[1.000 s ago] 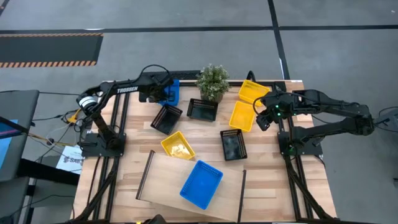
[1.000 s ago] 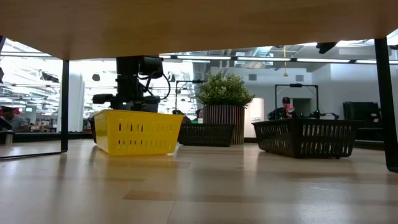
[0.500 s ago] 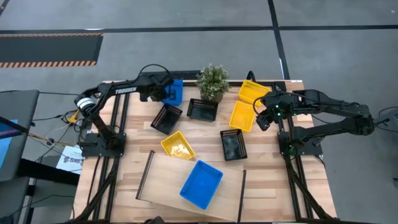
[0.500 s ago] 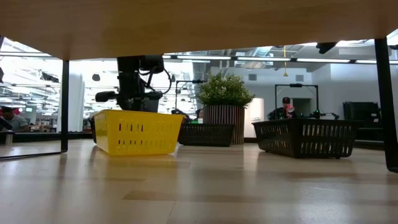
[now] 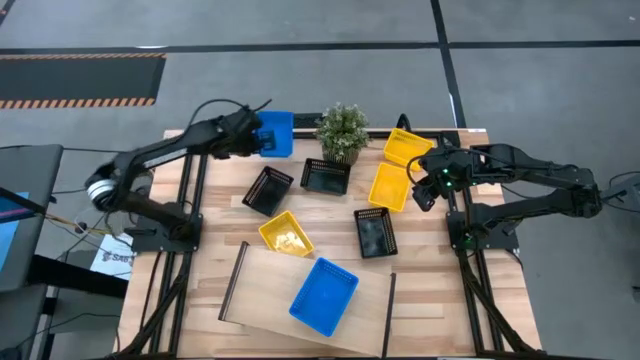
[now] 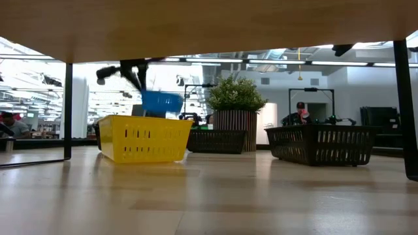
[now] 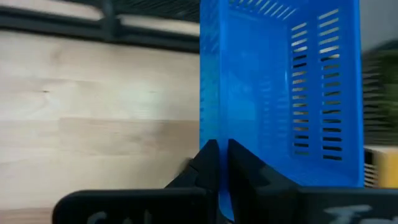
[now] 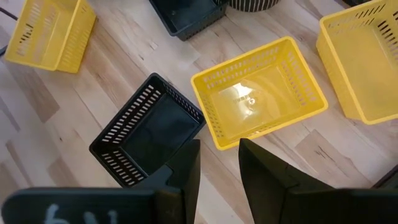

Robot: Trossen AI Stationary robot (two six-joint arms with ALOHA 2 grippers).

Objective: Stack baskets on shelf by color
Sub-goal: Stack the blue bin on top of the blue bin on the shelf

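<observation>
My left gripper (image 5: 254, 138) is shut on a blue basket (image 5: 273, 133) at the table's far left, held above the table; it also shows in the low view (image 6: 160, 102). My right gripper (image 5: 424, 192) is open and empty beside a yellow basket (image 5: 390, 186). A second blue basket (image 5: 324, 295) sits on the light-wood shelf (image 5: 262, 290) at the near edge. Yellow baskets (image 5: 286, 235) (image 5: 407, 148) and black mesh baskets (image 5: 267, 189) (image 5: 326, 176) (image 5: 375, 232) rest on their bottoms on the table. My left gripper pinches one side wall of the blue basket at its rim (image 7: 217, 134), one finger (image 7: 242, 167) inside the basket and one (image 7: 205, 163) outside. The basket is lifted clear of the table and stands out beyond the fingers.
A potted green plant (image 5: 342, 130) stands at the far middle, right next to the held basket. In the right wrist view a black basket (image 8: 149, 134) and a yellow basket (image 8: 258, 102) lie below the open fingers. A person (image 6: 299, 111) is in the room behind.
My left gripper has risen and gone a little toward the table's far edge with the blue basket. The basket, before hidden behind the yellow basket in the low view, now hangs above it, clear of the table.
</observation>
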